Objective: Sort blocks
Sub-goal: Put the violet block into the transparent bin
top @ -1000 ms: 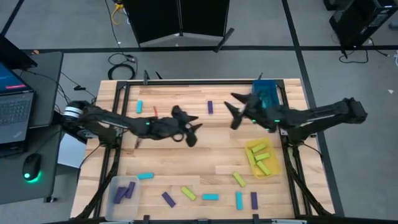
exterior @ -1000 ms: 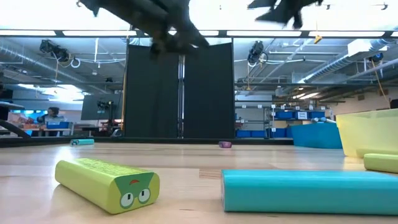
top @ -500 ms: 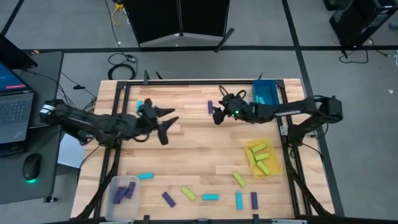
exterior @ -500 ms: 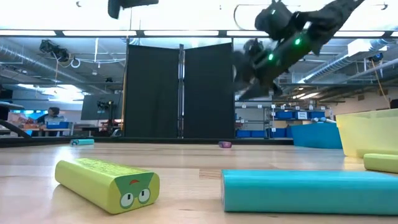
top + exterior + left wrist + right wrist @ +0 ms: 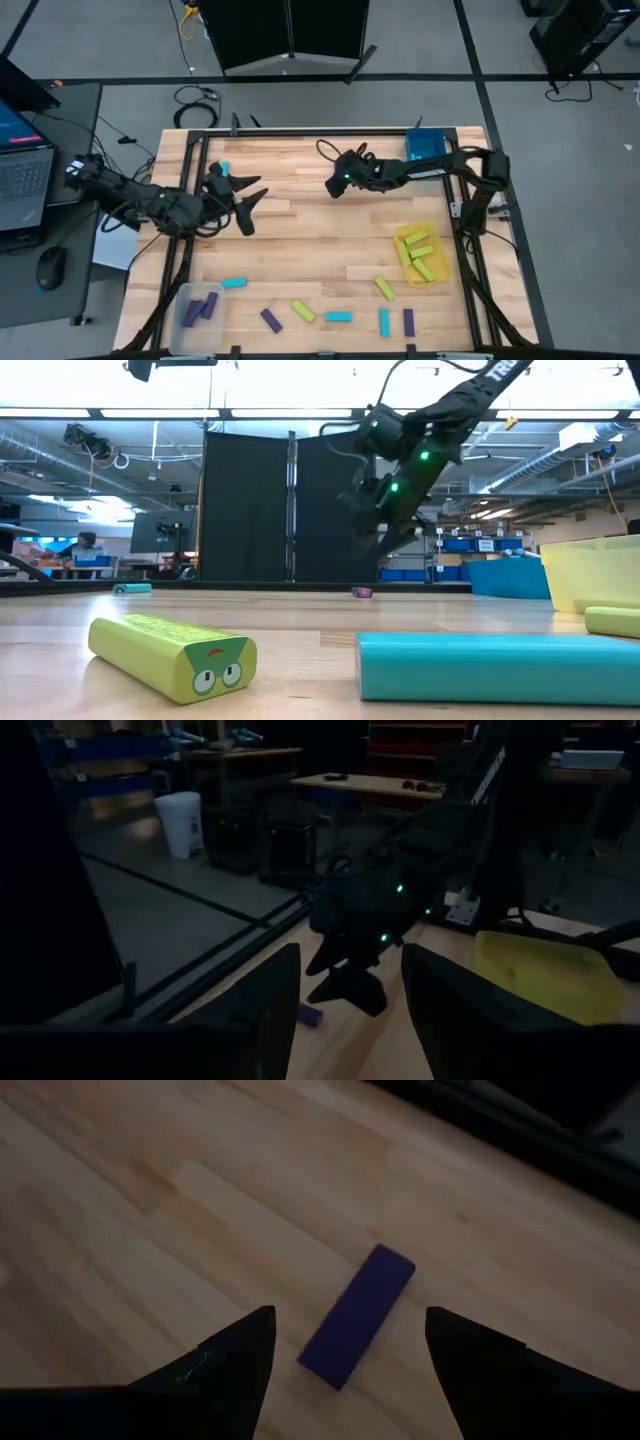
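We had the right end effector (image 5: 345, 1342) released, a purple block (image 5: 357, 1316) centred just ahead btwn its fingers; best descend straight, then clench across the block's narrow width.

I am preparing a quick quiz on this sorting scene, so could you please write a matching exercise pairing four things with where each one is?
Things:
1. right tool
2. left tool
3. yellow tray
4. clear tray

Places:
A. at the table's near left corner, holding purple blocks
B. open, over a lone purple block at the far middle of the table
C. on the right side of the table, holding yellow-green blocks
D. open and empty, above the left part of the table beside a cyan block

Pairs: 1-B, 2-D, 3-C, 4-A
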